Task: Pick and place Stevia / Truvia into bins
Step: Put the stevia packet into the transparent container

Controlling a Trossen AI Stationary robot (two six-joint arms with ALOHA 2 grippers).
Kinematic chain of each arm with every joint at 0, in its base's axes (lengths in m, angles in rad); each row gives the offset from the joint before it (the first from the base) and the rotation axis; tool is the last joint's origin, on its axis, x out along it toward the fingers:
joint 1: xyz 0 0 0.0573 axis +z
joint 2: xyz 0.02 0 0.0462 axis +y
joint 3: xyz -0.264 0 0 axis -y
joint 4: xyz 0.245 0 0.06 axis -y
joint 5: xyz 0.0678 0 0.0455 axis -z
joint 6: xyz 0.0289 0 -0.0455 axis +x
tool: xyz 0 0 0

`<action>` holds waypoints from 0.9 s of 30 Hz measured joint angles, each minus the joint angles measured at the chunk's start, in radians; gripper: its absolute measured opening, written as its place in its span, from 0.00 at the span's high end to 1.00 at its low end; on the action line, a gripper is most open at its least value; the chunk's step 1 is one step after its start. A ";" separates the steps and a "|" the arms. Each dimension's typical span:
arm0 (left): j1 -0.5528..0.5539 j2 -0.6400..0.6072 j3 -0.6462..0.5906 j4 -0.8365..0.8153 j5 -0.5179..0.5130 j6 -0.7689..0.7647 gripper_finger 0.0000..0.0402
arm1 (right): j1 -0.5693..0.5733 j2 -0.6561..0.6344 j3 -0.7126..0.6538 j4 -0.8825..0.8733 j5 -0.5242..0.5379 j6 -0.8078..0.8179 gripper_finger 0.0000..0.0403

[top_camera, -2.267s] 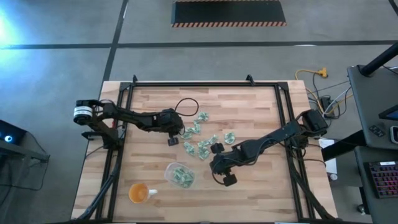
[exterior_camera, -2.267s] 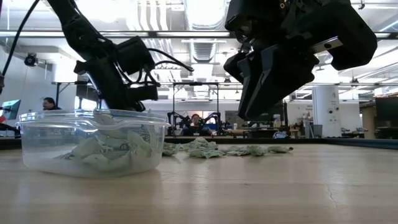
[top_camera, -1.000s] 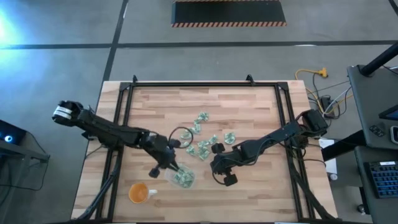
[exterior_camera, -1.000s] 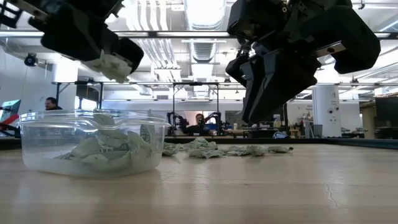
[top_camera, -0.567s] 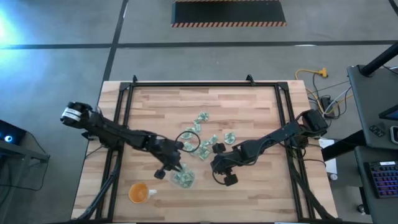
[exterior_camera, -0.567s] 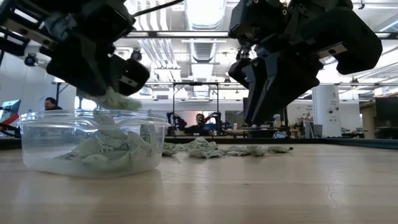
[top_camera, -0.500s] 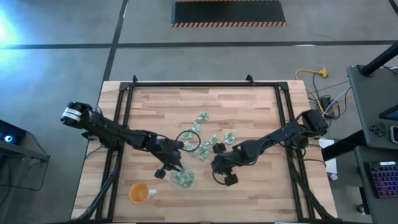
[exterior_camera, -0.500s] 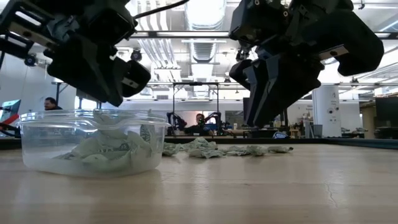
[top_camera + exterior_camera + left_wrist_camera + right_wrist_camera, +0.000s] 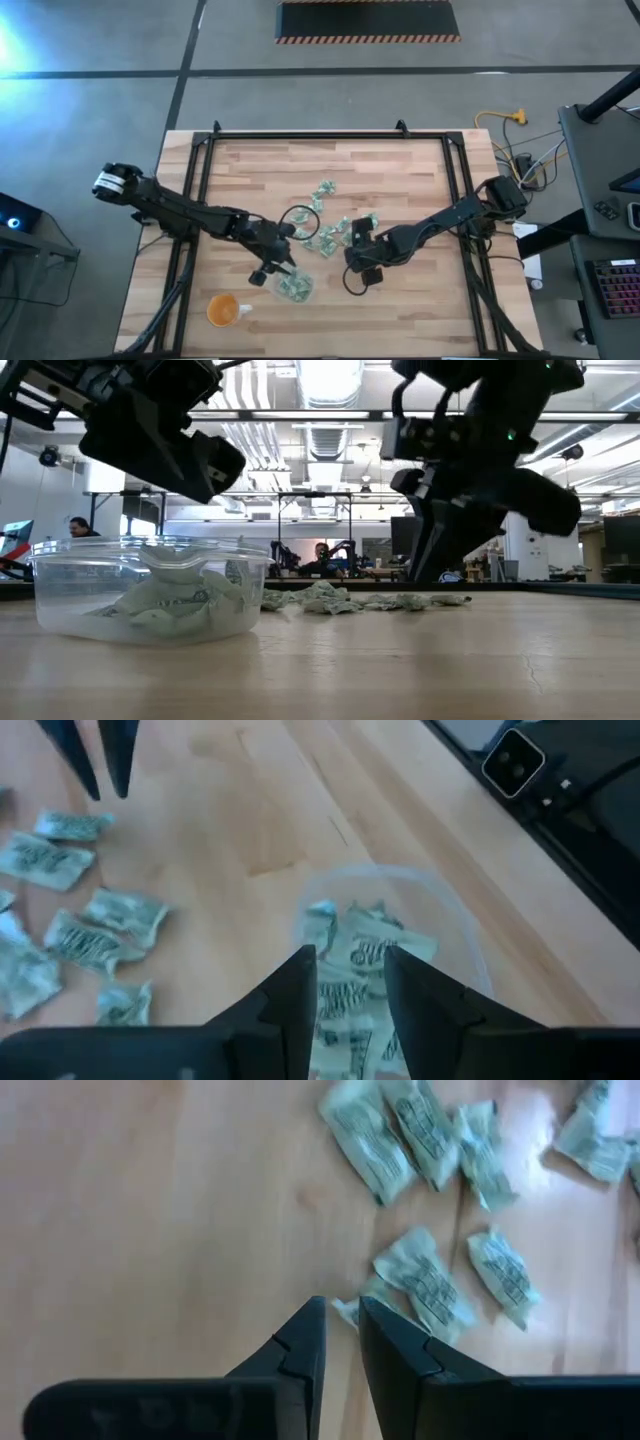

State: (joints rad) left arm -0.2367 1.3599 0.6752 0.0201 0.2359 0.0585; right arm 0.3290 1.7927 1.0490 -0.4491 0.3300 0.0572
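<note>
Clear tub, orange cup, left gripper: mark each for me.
clear tub (image 9: pixel 60 610), low view, on its front wall.
orange cup (image 9: pixel 222 311), high view, on its middle.
left gripper (image 9: pixel 348 982), left wrist view, between its fingertips.

The left arm reaches from the left edge of the high view toward lower centre, its left gripper (image 9: pixel 281 268) pointing down with the fingers (image 9: pixel 300 982) parted by a clear gap. The right arm stretches in from the right, and the right gripper (image 9: pixel 357 247) sits near centre, fingers (image 9: pixel 312 1330) a narrow slit apart, nothing between them.
</note>
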 joint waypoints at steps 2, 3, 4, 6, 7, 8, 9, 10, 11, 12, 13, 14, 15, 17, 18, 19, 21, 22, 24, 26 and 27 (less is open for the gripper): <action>0.001 -0.019 -0.001 -0.011 -0.025 0.000 0.74 | -0.001 0.000 -0.016 0.008 0.010 -0.005 0.87; 0.001 -0.031 -0.002 -0.022 -0.043 0.000 0.74 | -0.002 0.000 -0.025 0.010 0.011 -0.007 0.87; 0.001 -0.044 -0.007 -0.038 -0.058 0.000 0.74 | -0.003 0.000 -0.035 0.014 0.011 -0.010 0.87; 0.001 -0.064 -0.009 -0.041 -0.077 -0.001 0.74 | -0.008 0.000 -0.054 0.037 0.012 -0.012 0.86; 0.001 -0.077 -0.010 -0.049 -0.090 -0.001 0.74 | -0.013 0.000 -0.060 0.048 0.013 -0.013 0.86; 0.001 -0.088 -0.012 -0.064 -0.092 -0.001 0.74 | -0.019 0.000 -0.066 0.066 0.015 -0.021 0.86; 0.001 -0.091 -0.012 -0.064 -0.093 -0.001 0.74 | -0.025 0.000 -0.073 0.088 0.017 -0.029 0.86; 0.001 -0.094 -0.012 -0.058 -0.093 -0.001 0.74 | -0.031 0.000 -0.080 0.107 0.022 -0.036 0.85; 0.001 -0.098 -0.015 -0.066 -0.093 -0.001 0.74 | -0.036 0.000 -0.087 0.122 0.032 -0.044 0.84; 0.001 -0.101 -0.018 -0.072 -0.093 -0.001 0.74 | -0.042 0.000 -0.095 0.140 0.038 -0.053 0.84; 0.001 -0.102 -0.018 -0.067 -0.093 -0.001 0.74 | -0.047 0.000 -0.101 0.159 0.039 -0.058 0.83; 0.001 -0.102 -0.018 -0.059 -0.093 -0.001 0.74 | -0.052 0.000 -0.106 0.160 0.039 -0.059 0.82; 0.001 -0.102 -0.020 -0.060 -0.093 -0.002 0.74 | -0.055 0.000 -0.110 0.156 0.039 -0.058 0.81; 0.001 -0.102 -0.023 -0.069 -0.094 -0.002 0.74 | -0.059 0.002 -0.118 0.165 0.039 -0.053 0.78; 0.001 -0.102 -0.023 -0.064 -0.099 -0.002 0.74 | -0.059 0.002 -0.123 0.162 0.039 -0.048 0.77; 0.001 -0.102 -0.024 -0.063 -0.104 -0.002 0.74 | -0.059 0.002 -0.126 0.159 0.039 -0.043 0.76; 0.001 -0.101 -0.025 -0.065 -0.115 -0.002 0.74 | -0.059 0.002 -0.128 0.168 0.039 -0.036 0.73; 0.001 -0.101 -0.025 -0.065 -0.115 -0.002 0.74 | -0.059 0.002 -0.130 0.168 0.039 -0.033 0.71; 0.001 -0.101 -0.025 -0.064 -0.115 -0.002 0.74 | -0.059 0.002 -0.131 0.172 0.039 -0.031 0.69; 0.001 -0.098 -0.024 -0.063 -0.115 -0.002 0.74 | -0.059 0.002 -0.133 0.173 0.039 -0.030 0.68; 0.001 -0.097 -0.024 -0.063 -0.115 -0.002 0.74 | -0.060 0.002 -0.134 0.174 0.039 -0.030 0.67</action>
State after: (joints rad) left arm -0.2356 1.2633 0.6507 -0.0427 0.1207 0.0563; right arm 0.2689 1.7950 0.9150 -0.2750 0.3691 0.0273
